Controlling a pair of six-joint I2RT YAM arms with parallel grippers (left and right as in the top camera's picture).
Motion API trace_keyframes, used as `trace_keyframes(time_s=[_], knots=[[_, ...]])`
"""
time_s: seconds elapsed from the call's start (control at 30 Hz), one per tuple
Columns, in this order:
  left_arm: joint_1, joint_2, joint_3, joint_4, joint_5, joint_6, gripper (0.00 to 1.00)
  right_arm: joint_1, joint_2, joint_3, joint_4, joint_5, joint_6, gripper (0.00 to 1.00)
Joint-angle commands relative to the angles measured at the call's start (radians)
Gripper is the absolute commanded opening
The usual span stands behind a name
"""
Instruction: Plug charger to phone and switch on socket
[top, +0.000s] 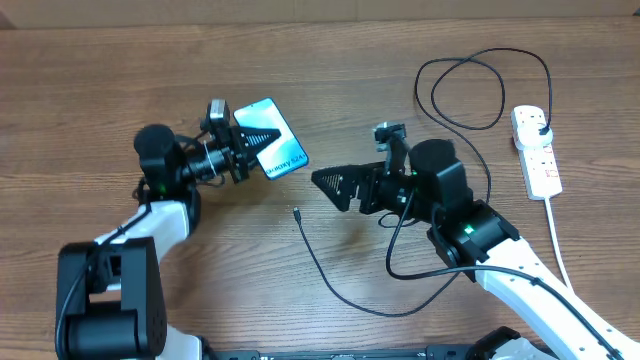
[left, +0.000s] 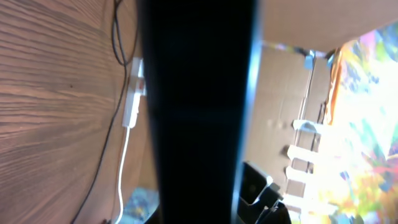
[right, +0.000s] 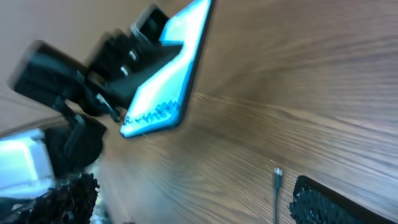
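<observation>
1. Left gripper (top: 248, 142) is clamped on the phone (top: 272, 150). The phone is held roughly flat with its lit screen facing up. The left wrist cam is partly blocked by its dark body.
2. Right gripper (top: 322, 180) has its jaws wide apart and holds nothing. It sits well above the table (top: 100, 80), pointing at the phone.
3. Step in hand, my read: grab the connector tip (top: 297, 212). It lies flat on the wood below my right fingers, in front of both them and the phone, touching neither.
4. To do it well, drop over the tip and pinch right behind the metal end so it holds stiff. Grip further back and it flops at the port.
5. I can't see the port from any cam. It needs to be presented toward the right side before I insert.
6. Watch out: the charger cable (top: 340, 295) loops around and seems to cross my right arm. It could snag or drag the tip.
7. Socket (top: 537, 150) is well apart at the right edge, with the black plug (top: 541, 122) at its far end. Switch state is unreadable.
</observation>
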Motion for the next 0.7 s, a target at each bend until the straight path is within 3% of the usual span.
trace_keyframes(time_s=[0.0,0.37,0.53,0.67], knots=[[0.008,0.061,0.09,-0.001,0.128,-0.048,0.04,0.035,-0.021,0.074,-0.069,0.14,-0.08,1.0],[-0.03,0.298,0.286,0.0,0.14,-0.381,0.04,0.124,-0.021,0.123,-0.295,0.305,-0.171,1.0],[-0.064,0.362,0.351,-0.004,0.137,-0.424,0.04,0.181,-0.006,0.123,-0.312,0.374,-0.198,1.0],[-0.071,0.371,0.356,-0.095,0.145,-0.424,0.04,0.24,0.057,0.123,-0.306,0.426,-0.242,1.0]])
